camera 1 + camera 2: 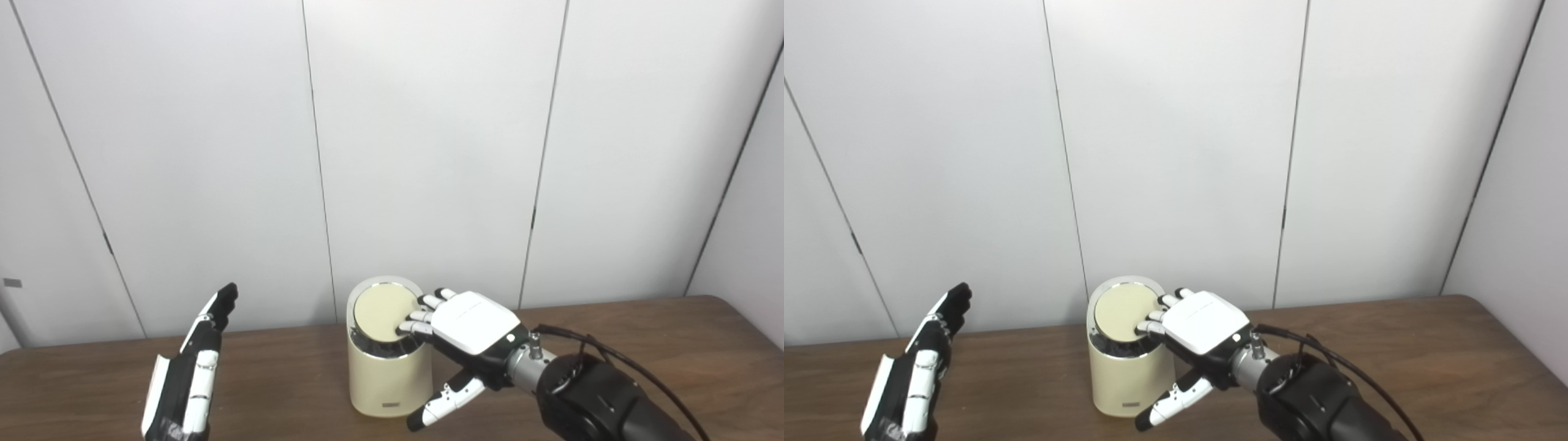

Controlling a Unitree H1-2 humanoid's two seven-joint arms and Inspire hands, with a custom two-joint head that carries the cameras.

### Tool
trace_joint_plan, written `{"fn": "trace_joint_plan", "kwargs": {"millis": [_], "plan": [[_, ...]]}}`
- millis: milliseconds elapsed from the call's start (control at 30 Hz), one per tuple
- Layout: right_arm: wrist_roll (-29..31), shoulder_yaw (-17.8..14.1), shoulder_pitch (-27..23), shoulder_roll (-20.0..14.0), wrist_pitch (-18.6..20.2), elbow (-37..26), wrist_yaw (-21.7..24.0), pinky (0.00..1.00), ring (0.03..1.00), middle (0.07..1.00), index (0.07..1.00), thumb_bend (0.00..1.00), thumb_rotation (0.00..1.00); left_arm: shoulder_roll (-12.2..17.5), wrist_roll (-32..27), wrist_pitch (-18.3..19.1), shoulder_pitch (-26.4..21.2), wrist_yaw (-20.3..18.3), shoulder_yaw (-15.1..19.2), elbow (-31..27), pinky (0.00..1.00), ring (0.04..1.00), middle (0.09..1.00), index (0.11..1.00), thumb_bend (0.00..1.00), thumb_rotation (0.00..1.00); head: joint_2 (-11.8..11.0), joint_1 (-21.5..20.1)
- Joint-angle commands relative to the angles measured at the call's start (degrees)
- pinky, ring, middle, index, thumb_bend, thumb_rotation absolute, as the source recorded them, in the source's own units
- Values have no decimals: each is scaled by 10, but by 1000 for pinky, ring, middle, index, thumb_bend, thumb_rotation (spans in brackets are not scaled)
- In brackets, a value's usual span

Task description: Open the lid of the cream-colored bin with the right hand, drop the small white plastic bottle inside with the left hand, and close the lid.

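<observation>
The cream-colored bin stands upright on the brown table, its round lid tilted in the rim. My right hand reaches in from the right, fingers apart, with its fingertips resting on the lid's right side and its thumb hanging down beside the bin's wall. My left hand is raised at the left, fingers straight and apart, holding nothing. No small white bottle shows in either view.
The brown table runs across the bottom, with its right edge near the wall corner. White wall panels stand close behind the bin. A black cable loops over my right forearm.
</observation>
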Motion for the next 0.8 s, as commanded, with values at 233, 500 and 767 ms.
{"fn": "trace_joint_plan", "kwargs": {"millis": [233,500,767], "plan": [[-82,23,14,5,-44,11,23,967,931,862,828,929,946,1,27,1,-12,6,-4,-24,977,933,916,908,600,1000,3,2],[-30,-36,36,29,-20,-18,24,972,942,866,838,901,913,2,28,-3,-12,6,-3,-24,966,929,912,903,576,999,3,2],[203,-178,82,90,-3,-35,-85,904,931,902,887,782,836,1,29,-10,-13,11,1,-19,961,923,907,896,571,991,2,2]]}}
